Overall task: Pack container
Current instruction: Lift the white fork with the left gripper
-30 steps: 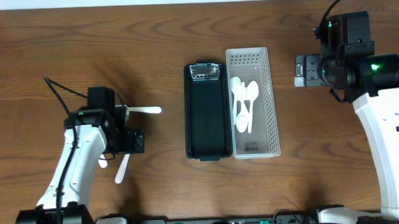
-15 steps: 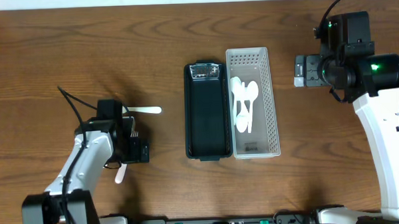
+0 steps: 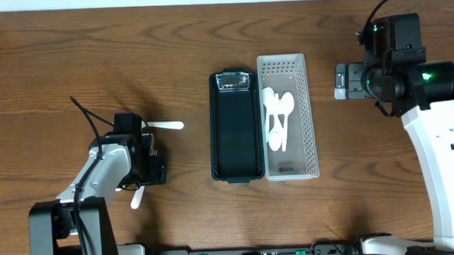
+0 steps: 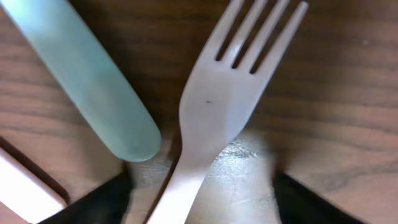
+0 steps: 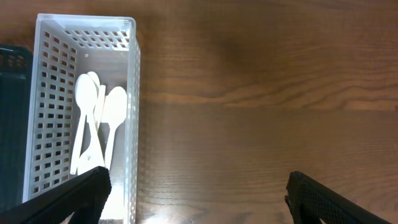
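My left gripper is low over loose cutlery on the left of the table. In the left wrist view it is open, with one finger on each side of the handle of a white plastic fork that lies on the wood. A pale green knife blade lies just left of the fork. A black tray and a white perforated basket holding white spoons stand side by side at the centre. My right gripper is open and empty, above bare wood right of the basket.
One white utensil end sticks out above my left gripper and another below it. A white piece shows at the left wrist view's lower left. The black tray is empty.
My left arm has shifted a little right and toward the front edge, settling lower over the cutlery. The right arm has not moved.
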Robot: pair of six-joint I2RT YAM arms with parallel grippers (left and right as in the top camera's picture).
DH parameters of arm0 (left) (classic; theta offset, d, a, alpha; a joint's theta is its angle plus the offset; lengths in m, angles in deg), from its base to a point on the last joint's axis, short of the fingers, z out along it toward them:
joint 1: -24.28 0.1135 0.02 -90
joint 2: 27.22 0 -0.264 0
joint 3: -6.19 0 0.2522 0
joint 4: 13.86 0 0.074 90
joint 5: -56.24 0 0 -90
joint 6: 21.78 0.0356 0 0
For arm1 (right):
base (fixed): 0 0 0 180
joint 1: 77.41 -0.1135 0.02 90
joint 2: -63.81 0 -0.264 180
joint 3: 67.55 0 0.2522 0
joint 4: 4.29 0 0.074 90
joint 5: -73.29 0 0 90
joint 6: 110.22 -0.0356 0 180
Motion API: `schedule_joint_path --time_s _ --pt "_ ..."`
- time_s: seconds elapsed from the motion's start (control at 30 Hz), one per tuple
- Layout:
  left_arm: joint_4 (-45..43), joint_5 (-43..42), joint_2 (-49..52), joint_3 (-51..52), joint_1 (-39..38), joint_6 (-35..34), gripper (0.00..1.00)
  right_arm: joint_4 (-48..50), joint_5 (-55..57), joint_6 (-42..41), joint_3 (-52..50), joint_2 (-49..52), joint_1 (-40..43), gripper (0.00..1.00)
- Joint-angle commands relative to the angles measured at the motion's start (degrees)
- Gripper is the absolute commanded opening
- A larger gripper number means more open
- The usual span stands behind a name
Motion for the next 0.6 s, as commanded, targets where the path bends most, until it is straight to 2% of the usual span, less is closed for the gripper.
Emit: schedule_joint_path --time_s 0.0,0.13,0.3,0.57 --pt "-0.20 -1.03 1.42 0.28 -0.04 -0.17 0.65 -0.11 -0.04 0.28 -0.22 0.07 0.37 0.94" --pt "-0.50 -1.03 1.42 0.28 -0.04 -0.20 0.56 -0.11 -0.04 0.28 -0.22 0.07 0.37 0.94" --pt "-1.53 -1.03 1.42 0.28 -0.04 -0.17 0.26 -0.11 -0.04 0.31 -0.22 0.07 0.37 0.95" --pt "-3.17 -1.03 1.42 0.26 -0.04 -0.15 0.24 -0.33 -0.04 0.31 -0.22 0.07 0.37 0.96"
